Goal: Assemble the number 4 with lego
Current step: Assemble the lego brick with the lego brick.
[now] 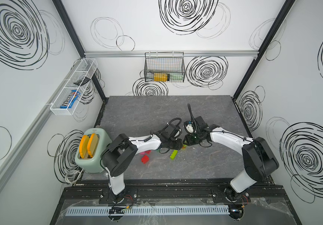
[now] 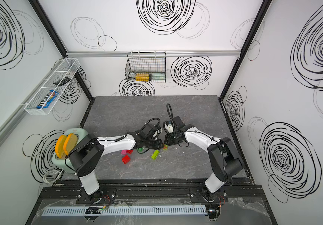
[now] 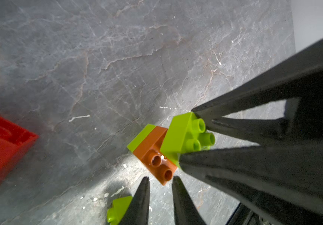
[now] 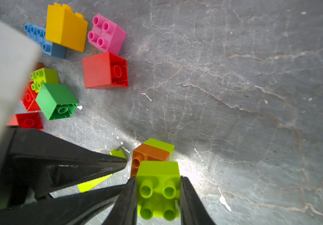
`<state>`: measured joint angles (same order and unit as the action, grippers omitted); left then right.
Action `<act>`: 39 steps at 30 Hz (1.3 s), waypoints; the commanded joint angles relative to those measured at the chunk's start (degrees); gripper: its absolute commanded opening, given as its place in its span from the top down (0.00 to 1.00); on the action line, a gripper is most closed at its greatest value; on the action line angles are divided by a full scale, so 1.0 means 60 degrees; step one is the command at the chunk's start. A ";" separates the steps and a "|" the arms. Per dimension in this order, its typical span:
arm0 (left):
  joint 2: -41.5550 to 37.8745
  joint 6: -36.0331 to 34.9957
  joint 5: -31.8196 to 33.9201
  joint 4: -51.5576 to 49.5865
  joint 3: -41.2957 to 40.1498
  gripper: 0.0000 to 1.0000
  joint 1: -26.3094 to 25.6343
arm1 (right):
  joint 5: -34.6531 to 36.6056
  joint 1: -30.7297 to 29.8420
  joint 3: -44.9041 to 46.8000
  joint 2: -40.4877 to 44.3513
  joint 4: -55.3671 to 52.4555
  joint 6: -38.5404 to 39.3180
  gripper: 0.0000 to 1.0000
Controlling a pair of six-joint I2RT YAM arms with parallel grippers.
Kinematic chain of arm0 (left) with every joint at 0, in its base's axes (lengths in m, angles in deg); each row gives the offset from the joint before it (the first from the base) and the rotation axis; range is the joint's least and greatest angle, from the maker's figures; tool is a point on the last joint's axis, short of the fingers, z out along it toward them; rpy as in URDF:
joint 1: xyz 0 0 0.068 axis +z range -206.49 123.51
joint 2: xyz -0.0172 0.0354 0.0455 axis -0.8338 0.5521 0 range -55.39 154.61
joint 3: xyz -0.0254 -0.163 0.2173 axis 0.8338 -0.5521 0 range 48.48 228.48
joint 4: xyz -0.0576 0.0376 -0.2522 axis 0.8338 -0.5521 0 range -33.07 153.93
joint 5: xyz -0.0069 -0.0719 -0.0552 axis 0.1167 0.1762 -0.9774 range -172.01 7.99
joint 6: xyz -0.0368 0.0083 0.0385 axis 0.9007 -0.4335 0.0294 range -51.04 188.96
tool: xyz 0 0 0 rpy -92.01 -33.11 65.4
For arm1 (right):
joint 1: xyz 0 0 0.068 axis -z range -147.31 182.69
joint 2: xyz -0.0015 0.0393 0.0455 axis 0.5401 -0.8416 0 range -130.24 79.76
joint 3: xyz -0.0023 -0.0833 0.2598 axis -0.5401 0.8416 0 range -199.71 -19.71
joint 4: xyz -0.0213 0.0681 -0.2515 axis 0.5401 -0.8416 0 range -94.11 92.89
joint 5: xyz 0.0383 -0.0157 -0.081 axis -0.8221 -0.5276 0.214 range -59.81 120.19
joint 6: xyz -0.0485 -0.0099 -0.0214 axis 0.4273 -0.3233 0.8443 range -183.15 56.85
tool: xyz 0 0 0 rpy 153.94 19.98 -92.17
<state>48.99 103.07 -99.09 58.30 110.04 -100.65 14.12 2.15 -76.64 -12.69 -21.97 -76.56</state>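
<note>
1. A grey marbled desk (image 1: pixel 156 109) stands inside white walls scrawled with black swirls.
2. The lego stack (image 4: pixel 152 155) is at mid-desk, slightly toward the front edge. In both top views the two grippers cover nearly all of it. Whether it rests on the desk cannot be told.
3. The stack is tilted, its studs facing up along the right gripper (image 4: pixel 158 178). A lime brick (image 4: pixel 157 171) tops an orange brick (image 3: pixel 149 146). The orange brick's long axis runs out toward the left gripper (image 3: pixel 161 177). A second lime piece (image 3: pixel 141 137) sits beneath.
4. The right gripper pinches the lime brick by two opposite sides.
5. The left gripper's tips stand a little apart at the orange brick's bare corner. Contact is unclear.
6. A long lime brick (image 1: pixel 173 154) lies nearer the front edge, slanting front-left to back-right.
7. Loose bricks (image 4: pixel 105 71) cluster left of the stack, mostly hidden under the left arm from above.
8. A toaster (image 1: pixel 92 152) stands at the desk's left edge.
</note>
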 commanded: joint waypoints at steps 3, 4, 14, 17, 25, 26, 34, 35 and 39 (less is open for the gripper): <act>0.0124 0.0115 -0.0094 0.0611 -0.0263 0.78 0.0153 | 0.1251 -0.0535 0.0114 -0.0394 -0.0544 -0.0697 1.00; 0.0138 0.0126 -0.0111 0.0665 -0.0323 0.79 0.0193 | 0.1315 -0.0643 0.0159 -0.0448 -0.0560 -0.0843 1.00; 0.0132 0.0058 -0.0226 0.0846 -0.0832 0.84 0.0438 | 0.2003 -0.1441 0.0552 -0.0631 -0.0488 -0.2224 1.00; 0.0123 0.0086 -0.0280 0.0938 -0.0991 0.86 0.0433 | 0.2045 -0.1552 0.0824 -0.0465 -0.0208 -0.2673 1.00; 0.0123 0.0131 -0.0507 0.1147 -0.1345 0.90 0.0461 | 0.2194 -0.1820 0.0975 -0.0240 0.0372 -0.3408 1.00; 0.0103 0.0120 -0.0508 0.1143 -0.1352 0.90 0.0476 | 0.2587 -0.1943 0.0881 -0.0311 0.0177 -0.3337 1.00; -0.0182 -0.0092 -0.0634 0.1090 -0.1402 0.88 0.0721 | 0.4883 -0.2854 0.1057 -0.1441 -0.1253 -0.3493 1.00; -0.0373 -0.0142 -0.0600 0.1031 -0.1412 0.87 0.0738 | 0.4929 -0.2899 0.1083 -0.1520 -0.1311 -0.3605 1.00; -0.1334 -0.0277 -0.0546 0.0822 -0.1548 0.78 0.0910 | 0.4389 -0.2893 0.1266 -0.1326 -0.0883 -0.3818 1.00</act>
<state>45.54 102.44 -103.77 65.93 101.80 -96.26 45.68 -14.40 -74.85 -13.93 -19.13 -97.06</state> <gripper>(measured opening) 0.206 0.341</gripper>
